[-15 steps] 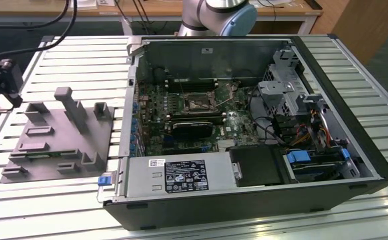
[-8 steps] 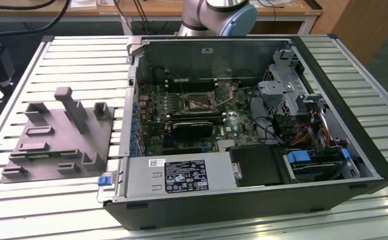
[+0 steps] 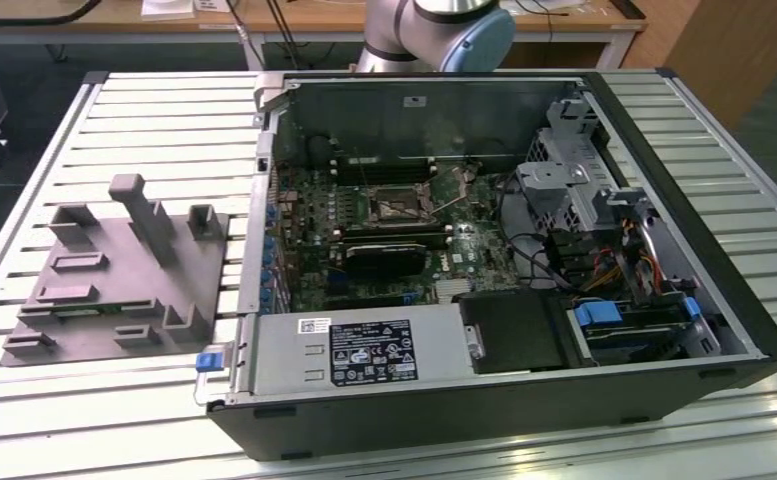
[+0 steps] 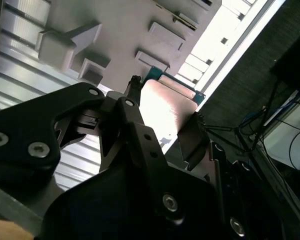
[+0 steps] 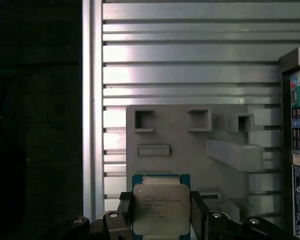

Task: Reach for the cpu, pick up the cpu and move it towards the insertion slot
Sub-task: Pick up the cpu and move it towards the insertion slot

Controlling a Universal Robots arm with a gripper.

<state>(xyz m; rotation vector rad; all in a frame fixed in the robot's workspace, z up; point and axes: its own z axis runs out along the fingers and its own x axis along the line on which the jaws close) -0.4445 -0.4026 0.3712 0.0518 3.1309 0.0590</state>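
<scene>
The cpu (image 5: 160, 207) is a small square chip with a silvery top and a green rim. My gripper (image 5: 161, 212) is shut on it, one black finger (image 5: 123, 210) on each side. The second wrist view catches the cpu (image 4: 166, 107) edge-on and brightly lit between the same fingers (image 4: 131, 100). The chip hangs well above the grey plastic tray (image 5: 185, 145). The insertion slot (image 3: 395, 205) is a dark square socket with a shiny frame on the motherboard inside the open computer case.
The open computer case (image 3: 495, 400) fills the exterior view's right, with a black card (image 3: 385, 255), cables and drive bays inside. The grey tray (image 3: 108, 270) with blocks and posts lies on the slatted metal table (image 3: 161, 110). The arm's base (image 3: 442, 30) stands behind the case.
</scene>
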